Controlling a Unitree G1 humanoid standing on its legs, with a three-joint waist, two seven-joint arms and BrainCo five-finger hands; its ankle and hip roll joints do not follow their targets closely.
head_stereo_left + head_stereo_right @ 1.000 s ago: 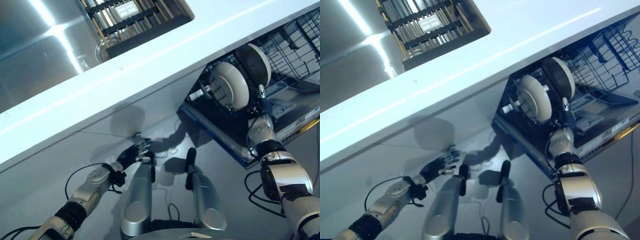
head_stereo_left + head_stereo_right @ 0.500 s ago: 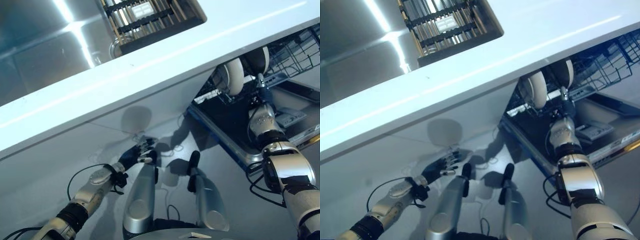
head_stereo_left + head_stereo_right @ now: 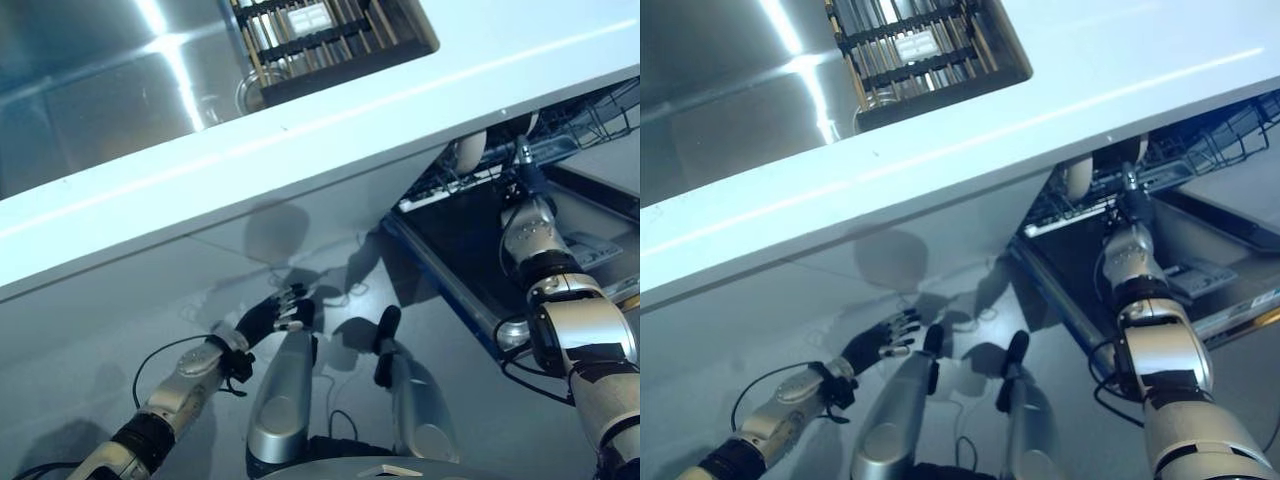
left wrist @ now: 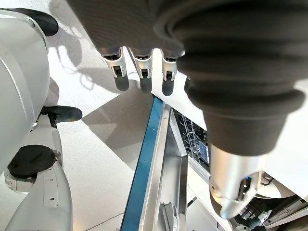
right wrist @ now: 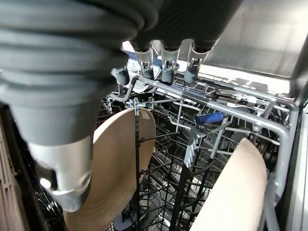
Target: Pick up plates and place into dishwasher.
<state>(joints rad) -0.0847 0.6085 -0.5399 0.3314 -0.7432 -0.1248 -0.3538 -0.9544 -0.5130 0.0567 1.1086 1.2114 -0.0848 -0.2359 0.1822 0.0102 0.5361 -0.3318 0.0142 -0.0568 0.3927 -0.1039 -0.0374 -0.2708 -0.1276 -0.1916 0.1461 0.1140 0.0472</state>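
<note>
- Two plates, round, beige-cream, matte, stand upright on edge in the dishwasher rack, well apart from each other with wire tines between them.
- Plate nearer the thumb in the right wrist view shows its broad round side; second plate shows its pale broad face at a slant.
- Rack is grey wire with dark tines and a blue clip on one rod.
- Right hand is at the rack's front rail under the counter; fingers are hooked down over the rail, thumb apart, holding no plate.
- Left hand hangs low over the floor, well away from the rack, fingers relaxed and spread, holding nothing.
- White counter runs above the rack, its edge hiding most of both plates from the head views.
- Steel sink is set in the counter, with a dark slatted drainer at its far side.
- Open dishwasher door lies flat below the rack, blue edge; floor pale grey.
</note>
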